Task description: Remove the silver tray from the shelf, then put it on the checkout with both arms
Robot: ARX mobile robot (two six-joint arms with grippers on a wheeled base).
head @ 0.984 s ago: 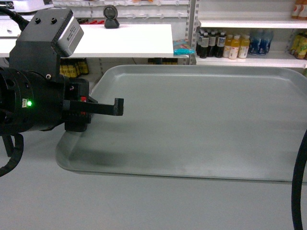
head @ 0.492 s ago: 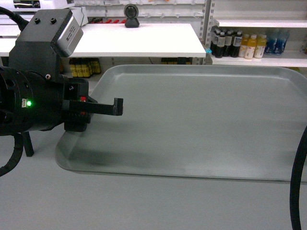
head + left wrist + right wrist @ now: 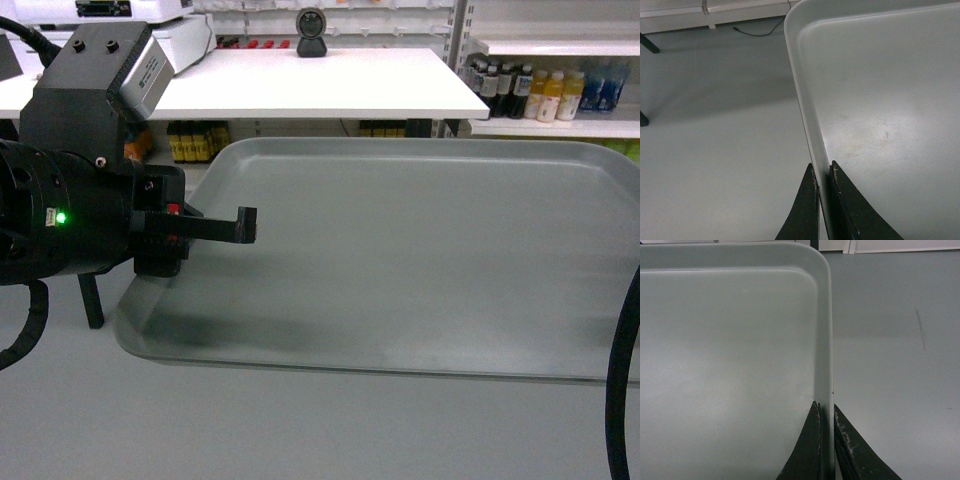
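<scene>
The silver tray [image 3: 420, 250] hangs level above the grey floor, held at both short ends. My left gripper [image 3: 243, 226] is shut on its left rim; in the left wrist view the black fingers [image 3: 807, 205] pinch the rim of the silver tray [image 3: 880, 100], with the left gripper [image 3: 823, 171] straddling it. In the right wrist view my right gripper [image 3: 826, 409] is shut on the right rim of the silver tray [image 3: 730, 340]. The right gripper is outside the head view. The white checkout [image 3: 330, 85] stands behind the tray, at the upper middle.
A black scanner [image 3: 312, 32] and a white machine [image 3: 185, 35] sit on the checkout; its dark leg [image 3: 92, 300] shows at left. White shelving with bottles [image 3: 545, 95] stands back right. A black cable [image 3: 622, 380] hangs at the right edge. Grey floor [image 3: 300, 430] lies below.
In the head view the checkout and the bottle shelves have slid to the right, and the dark leg has come into sight. Tray and both grips look unchanged.
</scene>
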